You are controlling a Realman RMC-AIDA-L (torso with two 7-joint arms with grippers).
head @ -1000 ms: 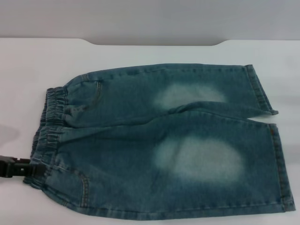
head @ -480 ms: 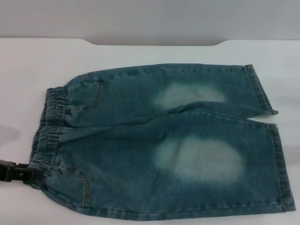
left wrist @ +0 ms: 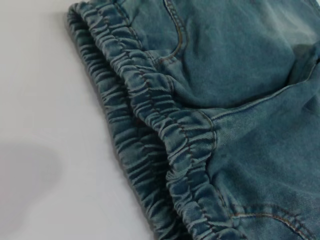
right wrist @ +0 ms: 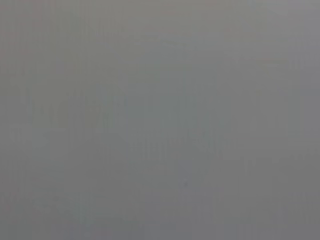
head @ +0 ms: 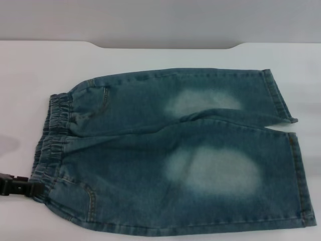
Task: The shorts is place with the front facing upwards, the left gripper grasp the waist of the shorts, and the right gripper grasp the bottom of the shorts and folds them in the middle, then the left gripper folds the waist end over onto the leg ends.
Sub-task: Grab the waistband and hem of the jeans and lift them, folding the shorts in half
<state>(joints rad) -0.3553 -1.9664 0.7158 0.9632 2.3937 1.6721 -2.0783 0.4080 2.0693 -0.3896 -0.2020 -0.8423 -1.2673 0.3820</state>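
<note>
The shorts (head: pixel 175 150) lie spread flat on the white counter (head: pixel 30 75), faded side up, with two pale worn patches showing, one on each leg. The waist (head: pixel 50 135) is at the left end, a gathered, ruched band running from far to near, and the legs stretch away to the right. The bottom of the shorts (head: pixel 296 170) is at the right end: the far leg's hem slants and its corner curls slightly, while the near leg's hem lies straight, close to the near right edge of the head view. A stitched front pocket seam curves just right of the band on the far side, and another shows near the near-left corner.

The left gripper (head: pixel 27 187) reaches in from the left edge, low over the counter, its black tip meeting the near-left corner of the waist. Whether its jaws are parted or closed on the band I cannot tell; the tip merges with the cloth's edge. The left wrist view looks down on the ruched waist (left wrist: pixel 165 135) with bare counter (left wrist: pixel 45 100) beside it, and does not show the jaws.

The right gripper appears in no view; the right wrist view is an even grey field.
</note>
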